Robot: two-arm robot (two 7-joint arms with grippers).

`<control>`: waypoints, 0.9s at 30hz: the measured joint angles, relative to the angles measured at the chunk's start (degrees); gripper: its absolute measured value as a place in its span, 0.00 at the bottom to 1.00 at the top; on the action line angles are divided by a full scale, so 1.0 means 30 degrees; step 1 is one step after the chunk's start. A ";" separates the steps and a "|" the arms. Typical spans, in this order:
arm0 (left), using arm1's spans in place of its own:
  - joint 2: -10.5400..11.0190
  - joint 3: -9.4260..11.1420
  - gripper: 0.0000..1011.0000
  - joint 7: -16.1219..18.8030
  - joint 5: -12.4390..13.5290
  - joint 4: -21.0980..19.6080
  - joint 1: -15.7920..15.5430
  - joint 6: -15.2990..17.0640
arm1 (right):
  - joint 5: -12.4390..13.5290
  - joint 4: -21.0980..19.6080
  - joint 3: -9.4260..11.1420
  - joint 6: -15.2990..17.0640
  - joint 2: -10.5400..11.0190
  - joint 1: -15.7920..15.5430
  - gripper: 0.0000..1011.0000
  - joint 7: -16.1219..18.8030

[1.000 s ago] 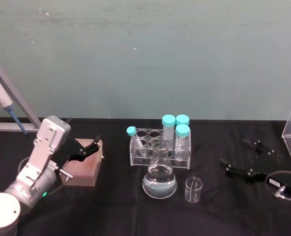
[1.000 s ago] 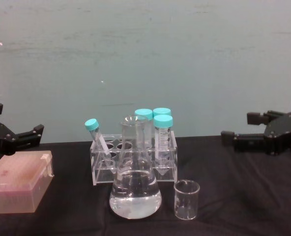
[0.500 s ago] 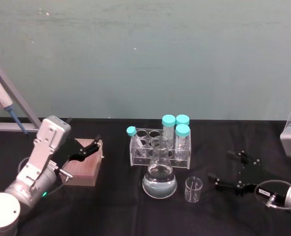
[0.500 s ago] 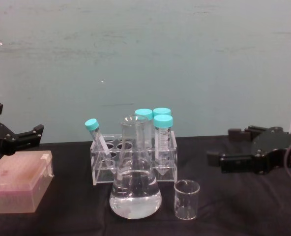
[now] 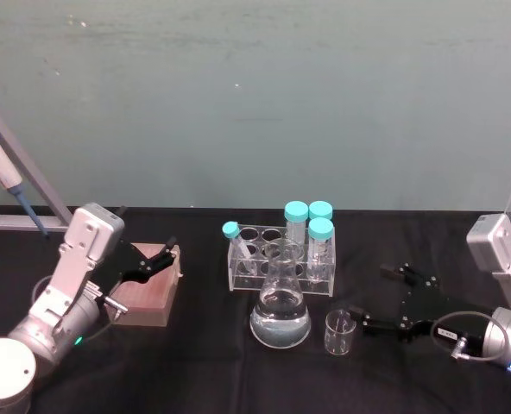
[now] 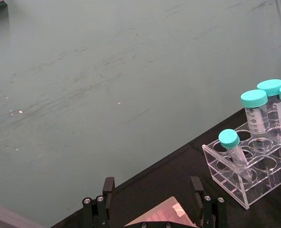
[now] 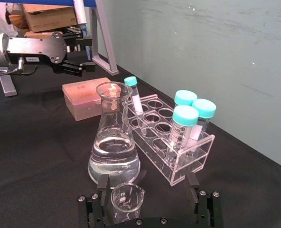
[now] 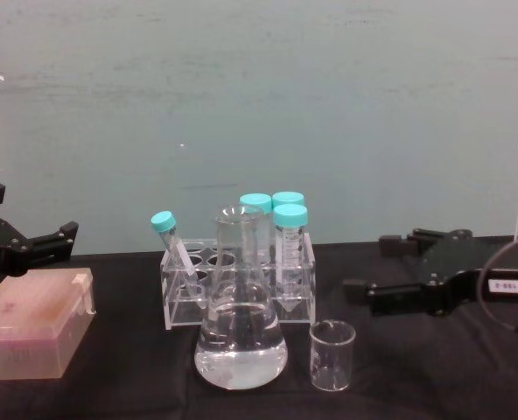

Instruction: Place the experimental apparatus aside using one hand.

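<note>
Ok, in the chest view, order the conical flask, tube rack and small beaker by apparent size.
1. Conical flask and tube rack: look alike, flask nearer the camera, so unranked.
2. Small beaker: clearly smallest.

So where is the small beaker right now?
In the head view the small glass beaker stands just right of the conical flask, with the open right gripper close on its right.

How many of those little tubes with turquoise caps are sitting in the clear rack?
4. One smaller tube leans at the left end of the rack. Three larger tubes stand upright at its right end: two behind, one in front. The flask covers part of the rack.
</note>
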 joint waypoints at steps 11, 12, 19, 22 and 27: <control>-0.0001 0.0000 0.99 0.0000 -0.0001 0.0000 0.0000 0.0000 | 0.0197 0.1058 -0.0950 -0.0381 -0.0210 0.0992 0.99 0.0551; -0.0001 0.0000 0.99 0.0000 -0.0001 0.0000 0.0000 0.0000 | 0.0231 0.1203 -0.1083 -0.0420 -0.0230 0.1106 0.99 0.0607; -0.0001 0.0000 0.99 0.0000 -0.0001 -0.0001 -0.0001 -0.0001 | 0.0254 0.1978 -0.1709 -0.0662 -0.0352 0.1700 0.99 0.0800; 0.0000 0.0000 0.99 0.0000 0.0000 0.0000 0.0000 0.0000 | 0.0174 0.2409 -0.2022 -0.0778 -0.0435 0.1993 0.99 0.0829; -0.0001 0.0000 0.99 0.0000 -0.0001 -0.0001 0.0000 0.0000 | 0.0048 0.3076 -0.2568 -0.0916 -0.0585 0.2454 0.99 0.0866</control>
